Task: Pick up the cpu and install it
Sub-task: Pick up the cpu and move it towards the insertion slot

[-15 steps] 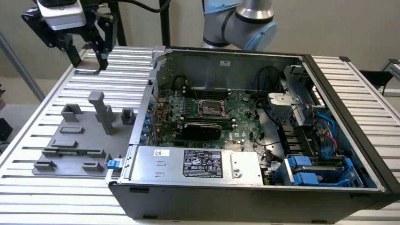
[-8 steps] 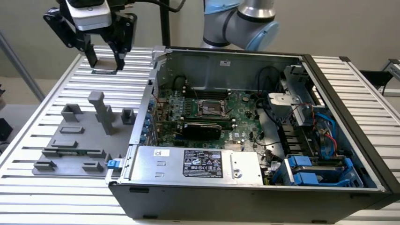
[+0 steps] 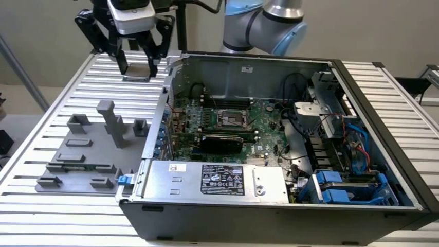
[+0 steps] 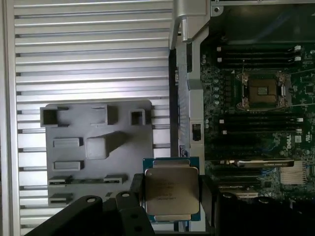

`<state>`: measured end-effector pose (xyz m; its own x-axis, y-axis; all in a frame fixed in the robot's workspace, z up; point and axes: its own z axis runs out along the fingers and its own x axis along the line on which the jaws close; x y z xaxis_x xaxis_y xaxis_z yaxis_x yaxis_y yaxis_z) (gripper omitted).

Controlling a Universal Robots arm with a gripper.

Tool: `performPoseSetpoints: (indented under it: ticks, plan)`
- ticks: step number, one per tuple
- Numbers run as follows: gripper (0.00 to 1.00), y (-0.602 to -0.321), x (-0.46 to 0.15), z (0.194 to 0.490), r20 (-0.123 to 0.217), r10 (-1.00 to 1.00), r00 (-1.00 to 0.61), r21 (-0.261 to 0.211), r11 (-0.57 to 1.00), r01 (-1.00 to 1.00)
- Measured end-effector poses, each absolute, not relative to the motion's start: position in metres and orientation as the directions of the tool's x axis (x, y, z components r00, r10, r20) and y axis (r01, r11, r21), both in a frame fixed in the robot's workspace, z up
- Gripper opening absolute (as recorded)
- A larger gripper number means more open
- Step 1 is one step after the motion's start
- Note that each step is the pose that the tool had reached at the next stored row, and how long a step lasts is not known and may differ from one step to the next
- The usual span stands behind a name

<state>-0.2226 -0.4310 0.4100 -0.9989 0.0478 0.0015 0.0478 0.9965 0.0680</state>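
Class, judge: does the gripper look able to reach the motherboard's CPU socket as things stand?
Probably yes: the computer case lies open on top and the CPU socket sits uncovered, nothing over it. The gripper, holding the cpu, is beside the case.

— Colours on the arm [image 3: 264,25] beyond the pincer [image 3: 139,67]?
— Silver-grey metal tube, thick rounded joints, pale blue caps on the ends.
— And the pincer proper?
— Black all through the fingers [image 3: 156,51]: thin jointed links, pivots at the bends, narrow tips. Above them a white and pale grey block [image 3: 130,20].
— Cabling?
— One thin black cable [image 3: 202,4], curved, just above that block.
— Wrist view?
— Same black links, matt, rounded at the edges.
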Motion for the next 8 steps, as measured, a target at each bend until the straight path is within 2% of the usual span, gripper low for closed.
performPoseSetpoints:
  ticks: [8]
  plan:
    - [0.55, -0.424, -0.186, 0.409, 0.001, 0.048, -0.999, 0.068, 0.997, 0.048]
